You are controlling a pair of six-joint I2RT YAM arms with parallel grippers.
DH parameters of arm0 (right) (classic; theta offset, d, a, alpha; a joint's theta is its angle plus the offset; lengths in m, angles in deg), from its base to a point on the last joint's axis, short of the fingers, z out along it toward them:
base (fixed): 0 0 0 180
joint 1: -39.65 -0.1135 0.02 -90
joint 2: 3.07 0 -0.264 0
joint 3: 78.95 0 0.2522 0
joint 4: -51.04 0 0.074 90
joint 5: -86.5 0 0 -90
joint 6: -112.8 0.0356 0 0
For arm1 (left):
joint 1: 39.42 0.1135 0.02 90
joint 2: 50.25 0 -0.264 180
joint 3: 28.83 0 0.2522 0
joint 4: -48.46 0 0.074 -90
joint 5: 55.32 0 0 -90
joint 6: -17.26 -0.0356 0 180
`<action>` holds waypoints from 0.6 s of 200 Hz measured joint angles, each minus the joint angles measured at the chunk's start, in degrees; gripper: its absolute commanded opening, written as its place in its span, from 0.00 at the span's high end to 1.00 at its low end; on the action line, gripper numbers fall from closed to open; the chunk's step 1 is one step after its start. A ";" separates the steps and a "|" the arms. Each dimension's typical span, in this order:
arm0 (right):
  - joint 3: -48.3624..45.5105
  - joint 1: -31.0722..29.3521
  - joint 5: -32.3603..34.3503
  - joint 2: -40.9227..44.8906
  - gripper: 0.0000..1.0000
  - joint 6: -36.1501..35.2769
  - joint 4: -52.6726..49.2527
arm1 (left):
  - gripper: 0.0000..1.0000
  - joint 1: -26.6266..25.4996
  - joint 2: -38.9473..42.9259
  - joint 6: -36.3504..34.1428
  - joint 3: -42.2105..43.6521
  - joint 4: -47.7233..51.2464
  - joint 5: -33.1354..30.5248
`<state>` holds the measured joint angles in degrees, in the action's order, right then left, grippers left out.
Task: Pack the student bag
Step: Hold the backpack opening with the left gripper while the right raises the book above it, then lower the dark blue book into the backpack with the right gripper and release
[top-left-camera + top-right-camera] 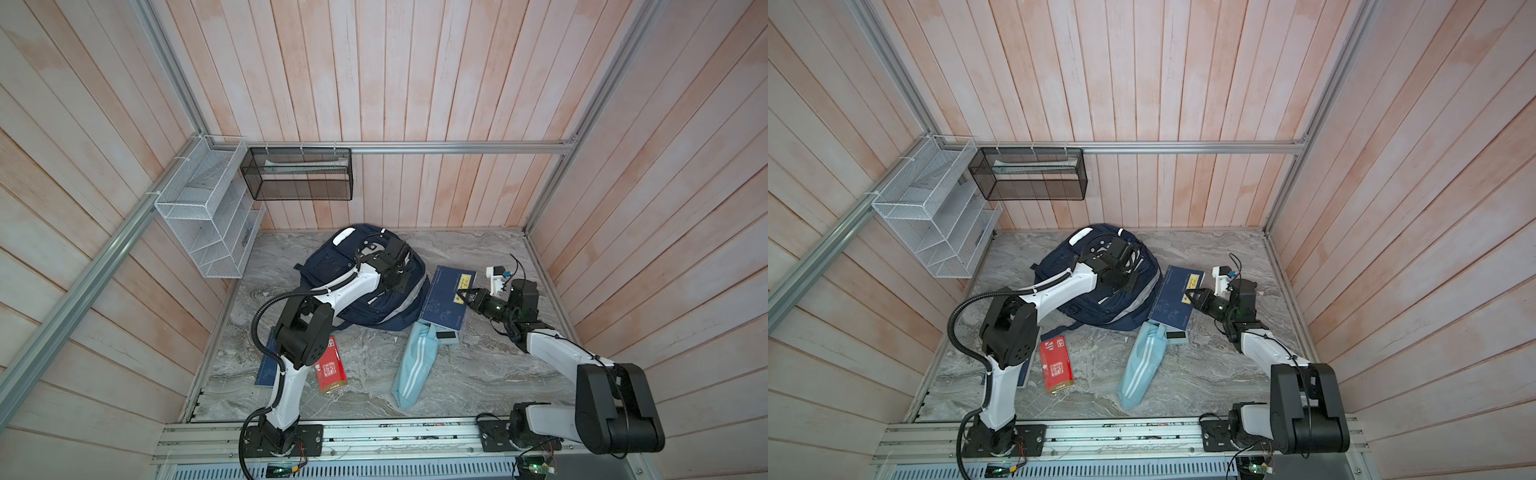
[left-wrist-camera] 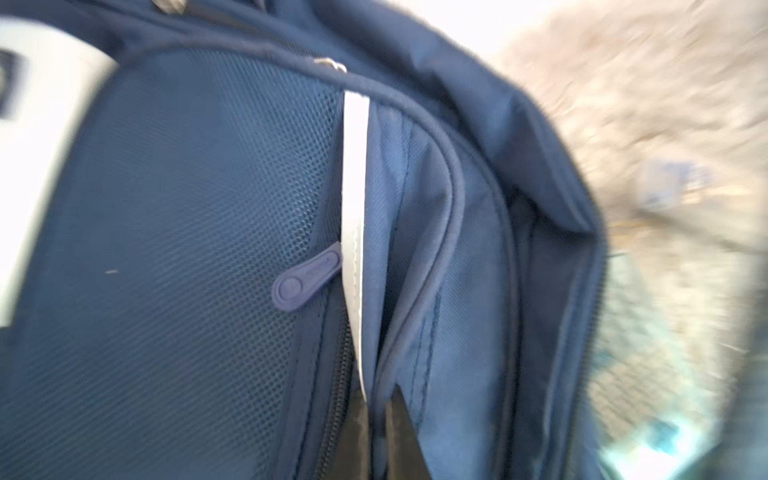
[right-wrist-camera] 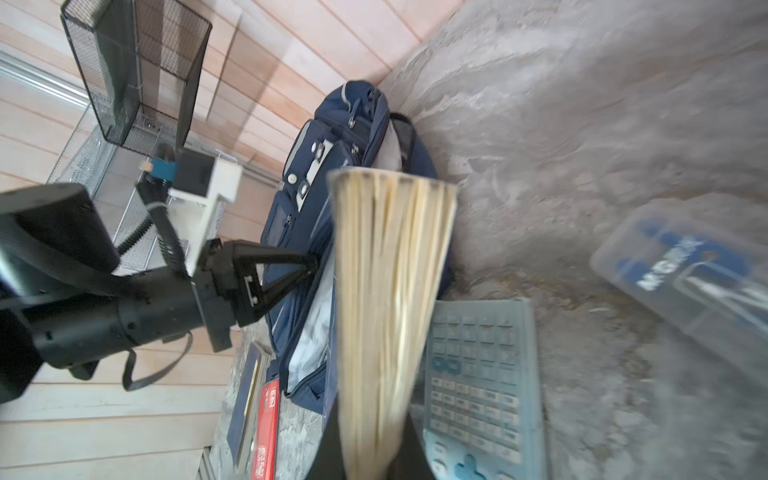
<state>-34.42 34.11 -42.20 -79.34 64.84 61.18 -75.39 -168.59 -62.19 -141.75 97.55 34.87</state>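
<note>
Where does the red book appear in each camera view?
In both top views: red book, lower left of centre.
Left wrist: not in it.
Right wrist: red book beside a navy book.
Shared landmark: student bag.

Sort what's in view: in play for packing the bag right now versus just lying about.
In play: student bag; left gripper, shut on its opening edge; right gripper, shut on blue book.
Lying about: red pack, striped pouch, calculator, navy book, white wire rack, black mesh basket.
</note>
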 measured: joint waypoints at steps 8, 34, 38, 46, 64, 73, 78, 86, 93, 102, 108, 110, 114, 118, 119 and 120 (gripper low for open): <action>0.00 -1.42 0.33 -1.22 1.00 1.51 1.44 | 1.00 0.63 1.60 0.13 -0.09 0.46 0.61; 0.39 -4.81 1.38 -7.48 1.00 7.02 6.80 | 1.00 3.15 5.75 0.66 -1.86 1.70 3.23; 0.72 -5.29 1.60 -8.68 1.00 7.72 7.50 | 1.00 3.56 6.16 0.76 -2.19 1.77 3.56; 1.88 -6.47 1.62 -11.50 1.00 9.38 8.87 | 1.00 4.22 6.82 0.92 -2.91 2.12 4.11; 6.01 -9.11 1.75 -18.18 1.00 12.81 12.94 | 1.00 5.01 7.26 1.09 -4.79 3.13 5.01; 8.52 -10.27 1.81 -21.75 1.00 14.91 15.52 | 1.00 5.18 7.26 1.11 -5.29 3.45 5.40; 9.92 -10.84 1.99 -23.50 1.00 15.78 16.90 | 1.00 5.22 7.26 1.14 -5.40 3.67 5.57; 12.48 -11.67 2.21 -26.71 1.00 17.59 19.28 | 1.00 5.33 7.26 1.29 -5.42 3.89 5.97; 14.75 -12.39 2.45 -29.40 1.00 19.04 21.14 | 1.00 5.49 7.26 1.38 -5.42 4.00 6.49; 17.77 -13.27 2.89 -32.70 1.00 20.61 23.02 | 1.00 5.77 7.26 1.64 -5.42 4.17 7.21; 20.09 -13.84 3.28 -35.01 1.00 21.55 23.91 | 1.00 5.95 7.26 1.73 -5.42 4.17 7.61; 20.65 -13.94 3.41 -35.50 1.00 21.64 24.00 | 1.00 5.99 7.26 1.73 -5.42 4.13 7.69; 22.34 -14.36 3.65 -37.07 1.00 22.34 24.44 | 1.00 6.10 7.26 1.75 -5.44 4.13 7.91; 24.06 -14.75 3.96 -38.47 1.00 22.64 24.52 | 1.00 6.21 7.26 1.77 -5.51 4.15 8.11; 24.37 -14.82 4.00 -38.73 1.00 22.75 24.55 | 1.00 6.23 7.26 1.77 -5.53 4.15 8.15; 25.00 -14.99 4.02 -39.30 1.00 22.95 24.63 | 1.00 6.25 7.26 1.77 -5.55 4.17 8.22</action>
<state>-9.42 19.11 -38.18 -118.64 87.79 85.81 -69.14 -161.34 -60.42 -147.30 101.73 43.09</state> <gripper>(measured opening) 0.098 0.070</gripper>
